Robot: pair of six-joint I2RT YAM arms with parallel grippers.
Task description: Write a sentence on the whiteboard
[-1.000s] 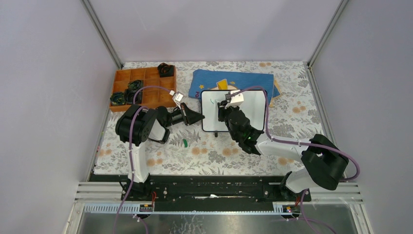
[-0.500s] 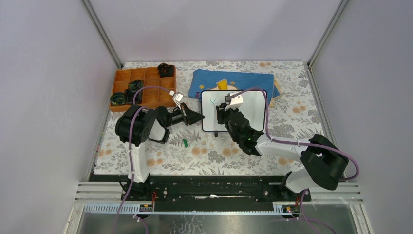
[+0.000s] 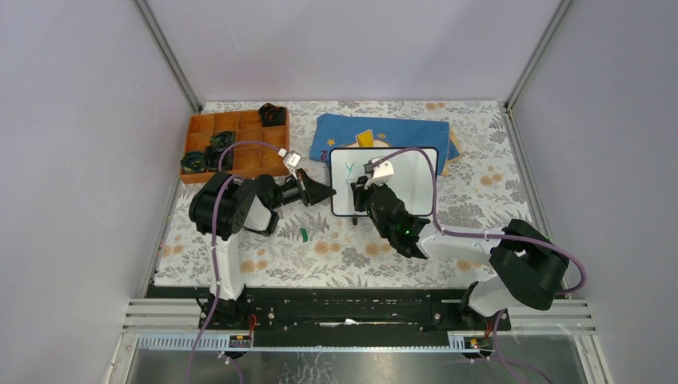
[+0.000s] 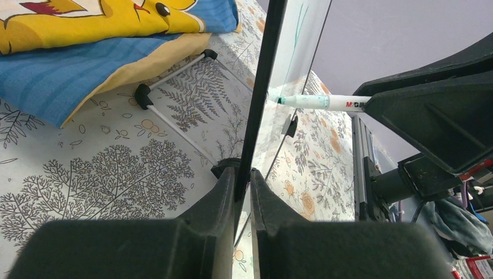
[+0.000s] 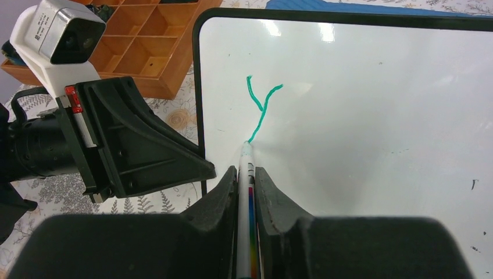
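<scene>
The whiteboard (image 3: 408, 172) stands tilted on a wire stand at mid-table. My left gripper (image 3: 329, 192) is shut on its left rim; in the left wrist view the black rim (image 4: 264, 87) runs between the jaws of the gripper (image 4: 242, 174). My right gripper (image 5: 246, 171) is shut on a white marker (image 5: 246, 152). The marker's tip touches the board at the foot of a green "Y" (image 5: 260, 107). That "Y" (image 3: 348, 168) is the only part of the sentence on the board. The marker (image 4: 325, 103) also shows in the left wrist view.
A blue cloth with yellow print (image 3: 384, 132) lies behind the board. An orange compartment tray (image 3: 232, 144) with black parts sits at the back left. A small green cap (image 3: 305, 234) lies on the floral table cover in front of the left gripper.
My right gripper has drawn the marker down toward the near edge. The green mark has grown into a full "Y". The left gripper has not moved.
</scene>
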